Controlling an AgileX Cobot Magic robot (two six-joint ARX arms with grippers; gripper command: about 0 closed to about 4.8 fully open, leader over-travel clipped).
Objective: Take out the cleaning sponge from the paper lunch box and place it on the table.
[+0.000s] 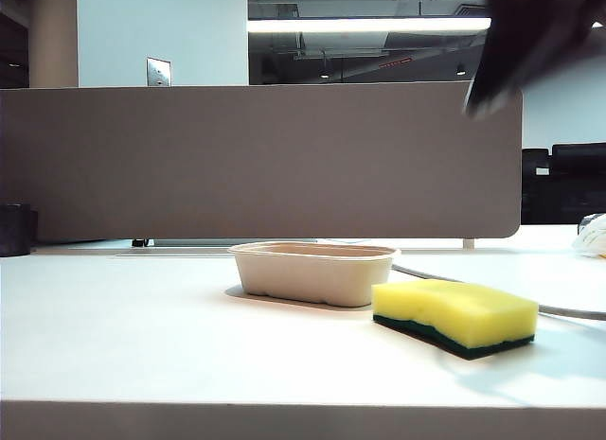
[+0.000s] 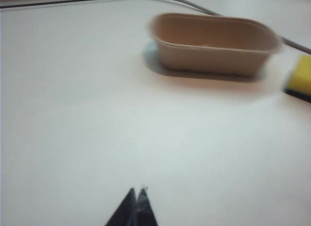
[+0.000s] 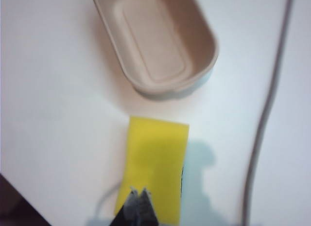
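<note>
Yellow foam with a dark green scouring layer underneath, the cleaning sponge [image 1: 454,316] lies flat on the table [image 1: 142,336], green side down, just beside the paper lunch box [image 1: 312,272] and apart from it, toward the front right of the exterior view. The box is empty, its moulded floor bare in the right wrist view. The sponge's long axis runs roughly in line with the box's long axis, one short end toward the box's rounded end. The right gripper [image 3: 139,193] hangs over the sponge's far short end, its two dark tips pressed together and pinching nothing; in the exterior view this arm shows only as a dark blur high at the upper right, well above the sponge. The left gripper [image 2: 137,192] hangs over bare table on the other side of the box, its tips likewise pressed together and empty, with the box [image 2: 214,43] ahead of it and only a yellow corner of the sponge [image 2: 301,76] at the frame's edge. The right arm is clearly nearer. Judging by this layout, the placing looks done, and what remains is for the arms to pull clear. A grey cable [image 3: 267,114] runs past on the box's far side.
</note>
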